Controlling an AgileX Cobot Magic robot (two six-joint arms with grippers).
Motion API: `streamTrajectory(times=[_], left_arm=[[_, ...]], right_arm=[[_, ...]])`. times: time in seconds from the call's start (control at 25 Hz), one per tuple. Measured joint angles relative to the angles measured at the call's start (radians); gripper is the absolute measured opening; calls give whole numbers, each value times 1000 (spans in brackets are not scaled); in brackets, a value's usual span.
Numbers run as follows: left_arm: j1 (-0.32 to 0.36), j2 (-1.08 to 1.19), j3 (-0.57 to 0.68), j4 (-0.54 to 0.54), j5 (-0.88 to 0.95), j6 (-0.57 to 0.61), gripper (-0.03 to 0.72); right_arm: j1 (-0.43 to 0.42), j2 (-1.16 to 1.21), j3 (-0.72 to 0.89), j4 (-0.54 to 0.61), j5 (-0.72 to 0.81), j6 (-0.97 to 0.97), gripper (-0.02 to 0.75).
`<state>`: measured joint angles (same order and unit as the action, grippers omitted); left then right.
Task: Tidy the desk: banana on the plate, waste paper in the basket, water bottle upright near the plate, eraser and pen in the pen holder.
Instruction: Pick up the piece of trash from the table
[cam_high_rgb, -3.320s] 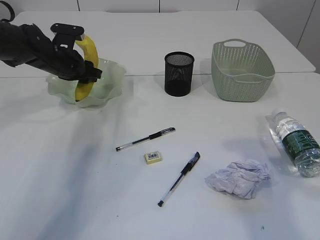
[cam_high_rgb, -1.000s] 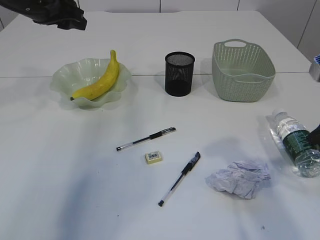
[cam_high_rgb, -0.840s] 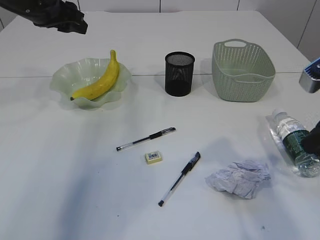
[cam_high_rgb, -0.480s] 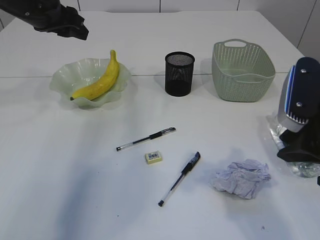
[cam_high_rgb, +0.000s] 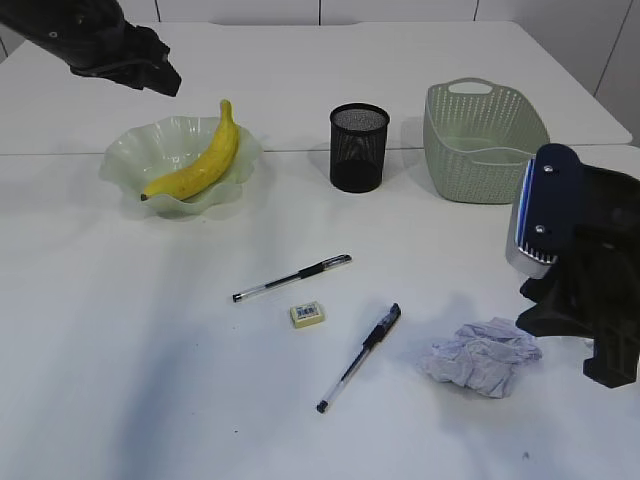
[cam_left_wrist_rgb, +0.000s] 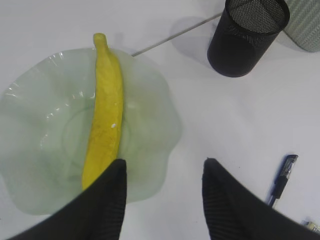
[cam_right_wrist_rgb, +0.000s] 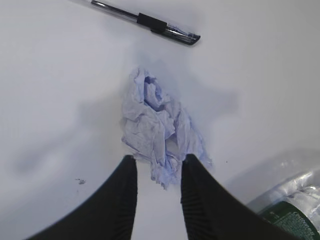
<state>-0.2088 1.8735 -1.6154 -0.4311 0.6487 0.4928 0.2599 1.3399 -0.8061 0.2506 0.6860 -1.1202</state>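
The yellow banana (cam_high_rgb: 195, 160) lies in the pale green plate (cam_high_rgb: 125, 160). My left gripper (cam_left_wrist_rgb: 165, 167) hangs open and empty above the plate's edge, off the banana. The crumpled waste paper (cam_right_wrist_rgb: 157, 120) lies on the white desk (cam_high_rgb: 120, 330). My right gripper (cam_right_wrist_rgb: 158, 162) stands open over the paper's near edge, one finger on each side, not closed on it. A corner of the water bottle (cam_right_wrist_rgb: 290, 210) shows beside it; in the exterior view the right arm (cam_high_rgb: 560, 220) hides the bottle. Two pens (cam_high_rgb: 292, 278) (cam_high_rgb: 358, 358) and the eraser (cam_high_rgb: 306, 314) lie mid-desk.
The black mesh pen holder (cam_high_rgb: 358, 147) and the sage green basket (cam_high_rgb: 485, 140) stand at the back, right of the plate. A seam between two tabletops (cam_high_rgb: 300, 151) runs behind the plate.
The left gripper has let go of the banana, which now rests in the plate, and has risen clear. The right arm has come in from the right edge to the paper, covering the bottle.
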Motion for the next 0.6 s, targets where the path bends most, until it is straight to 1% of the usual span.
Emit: streamTrajectory(times=[0.16,0.36,0.4,0.6], left_arm=[[0,-4,0,0,1,0,340],[0,-21,0,0,2,0,339],[0,-23,0,0,4,0,339],[0,-29,0,-1,39,0,339]], right_arm=[[0,24,0,13,-15,0,258],[0,48,0,16,-43,-48,332],[0,57,0,16,-57,-55,358],[0,118,-2,2,-90,-65,358]])
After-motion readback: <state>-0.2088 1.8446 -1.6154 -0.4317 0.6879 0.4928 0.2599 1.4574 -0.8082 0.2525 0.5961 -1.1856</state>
